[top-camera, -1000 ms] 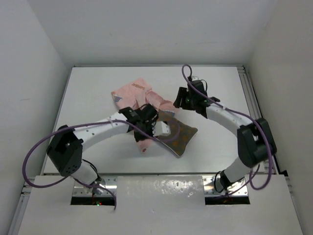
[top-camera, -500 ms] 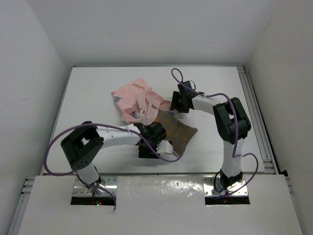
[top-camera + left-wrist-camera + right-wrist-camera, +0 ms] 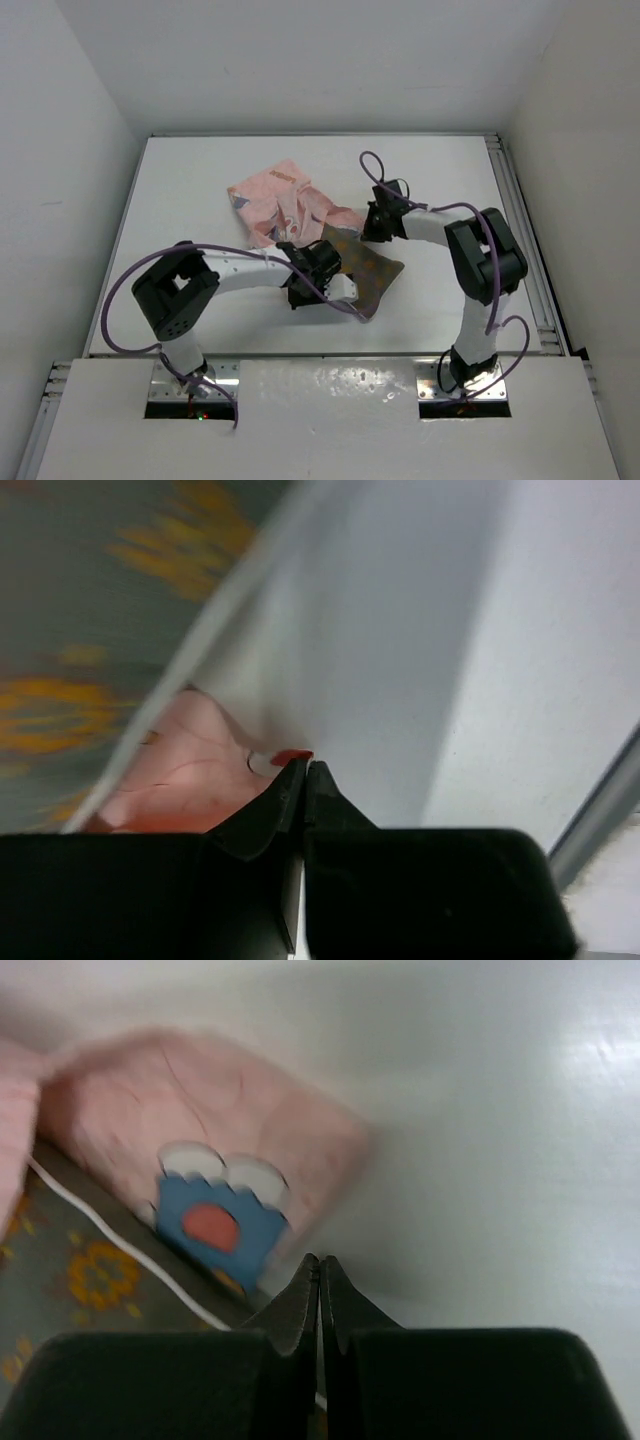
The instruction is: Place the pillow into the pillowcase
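Your left fingers and right fingers are pressed together; part them, then pinch the pillowcase hem beside the pillow mid-frame.

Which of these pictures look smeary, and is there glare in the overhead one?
Right wrist view: the pink printed fabric pillowcase is smeared by blur, its edges soft. Left wrist view: the olive-brown cushion with white piping is blurred too. Top view: sharp, with glare on the glossy white front panel.

Left gripper and right gripper low, turned inward, both fully closed
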